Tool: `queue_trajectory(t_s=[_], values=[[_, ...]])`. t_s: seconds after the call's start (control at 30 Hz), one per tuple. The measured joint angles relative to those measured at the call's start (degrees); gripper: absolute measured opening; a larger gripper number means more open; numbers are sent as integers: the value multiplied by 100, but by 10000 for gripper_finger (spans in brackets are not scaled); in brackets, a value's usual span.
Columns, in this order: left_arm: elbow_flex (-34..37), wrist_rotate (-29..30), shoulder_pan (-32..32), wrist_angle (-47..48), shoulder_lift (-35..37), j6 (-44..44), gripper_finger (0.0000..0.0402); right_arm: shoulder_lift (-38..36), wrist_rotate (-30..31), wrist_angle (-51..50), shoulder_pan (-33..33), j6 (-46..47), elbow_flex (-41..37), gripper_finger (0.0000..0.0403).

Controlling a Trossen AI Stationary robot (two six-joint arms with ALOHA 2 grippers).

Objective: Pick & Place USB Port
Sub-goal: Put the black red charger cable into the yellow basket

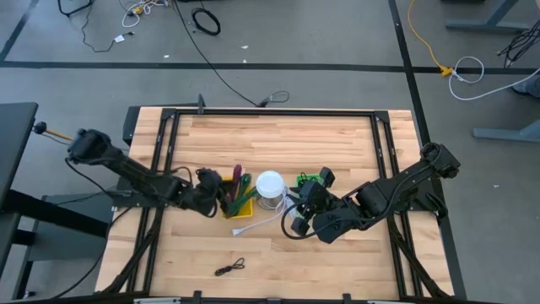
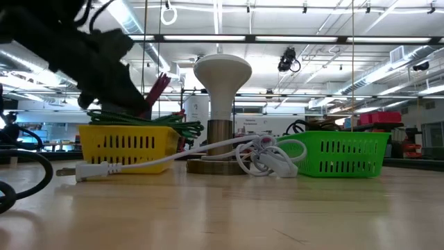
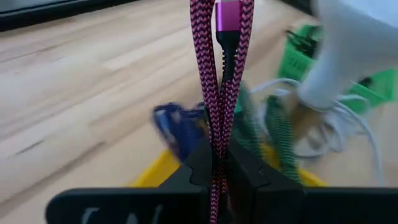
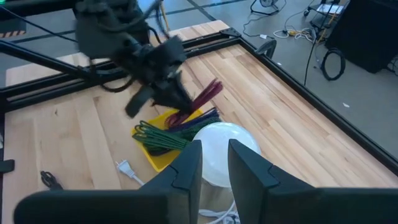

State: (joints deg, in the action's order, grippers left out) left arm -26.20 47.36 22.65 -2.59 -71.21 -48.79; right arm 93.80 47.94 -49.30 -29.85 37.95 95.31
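Left gripper [image 1: 218, 196] clamped on a magenta braided USB cable [image 3: 219, 81], over the yellow basket [image 1: 239, 205] near the middle of the worktop.

Cable folded double and pinched between the closed left fingers [image 3: 200, 167], connector end uppermost, above green and blue cables bundled in the basket. White lamp [image 1: 270, 187] just right of the basket, its white cord and plug [image 2: 90, 170] trailing toward the front edge. Green basket [image 1: 310, 181] right of the lamp. Right gripper [image 4: 214, 163] held above the lamp, fingers slightly parted, empty. Small black cable [image 1: 229, 268] lying alone near the front edge.
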Motion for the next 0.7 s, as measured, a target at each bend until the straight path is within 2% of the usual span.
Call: queue_trajectory(t_s=[0.17, 0.3, 0.4, 0.7], values=[[391, -772, -287, 8, 47, -593, 27, -1, -39, -7, -1, 2, -1, 78], [659, -776, -284, -242, 47, -950, 24, -4, -41, 39, 0, 2, -119, 78], [792, -794, -251, -725, 46, -803, 26, -7, -39, 123, 1, 47, -270, 78], [800, -689, -256, -923, 45, -759, 87, -4, -43, 309, 28, 37, -509, 78]])
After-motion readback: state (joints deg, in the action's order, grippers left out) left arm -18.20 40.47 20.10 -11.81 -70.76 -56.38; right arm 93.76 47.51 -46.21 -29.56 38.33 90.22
